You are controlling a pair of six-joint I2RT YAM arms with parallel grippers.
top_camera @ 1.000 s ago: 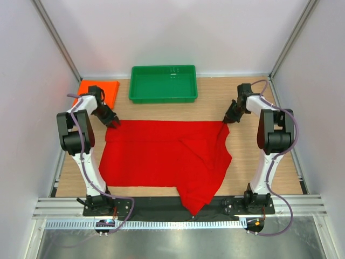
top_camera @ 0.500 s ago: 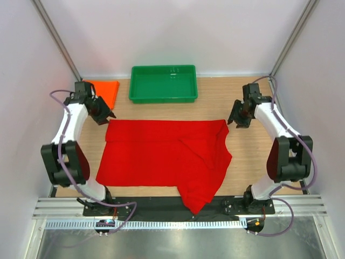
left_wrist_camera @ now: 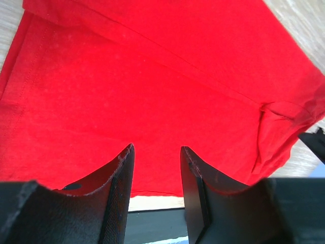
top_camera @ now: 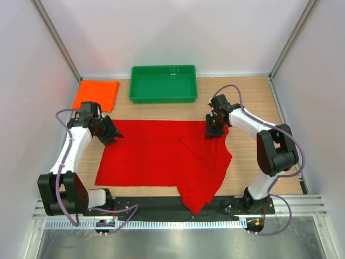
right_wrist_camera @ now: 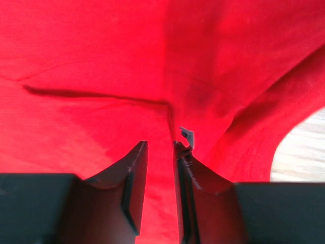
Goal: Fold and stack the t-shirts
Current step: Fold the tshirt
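The red t-shirt (top_camera: 161, 154) lies spread across the middle of the table, its near right part bunched and hanging over the front edge. The orange t-shirt (top_camera: 97, 94) lies folded at the back left corner. My left gripper (top_camera: 111, 135) hovers over the red shirt's far left corner; in the left wrist view its jaws (left_wrist_camera: 156, 148) stand open above the red cloth (left_wrist_camera: 152, 76) with nothing between them. My right gripper (top_camera: 212, 129) is low over the far right corner. Its jaws (right_wrist_camera: 160, 144) stand a narrow gap apart, with a crease of red cloth (right_wrist_camera: 101, 61) running to their tips.
A green plastic tray (top_camera: 163, 99) stands at the back centre, just beyond the red shirt's far edge. White walls enclose the table on three sides. A black strip and metal rail run along the near edge by the arm bases.
Both grippers left the red shirt's far corners and swung outward, then the right one came back down further inward while the left stayed raised. The right jaws opened and have narrowed again. The shirt's right corner fell flat.
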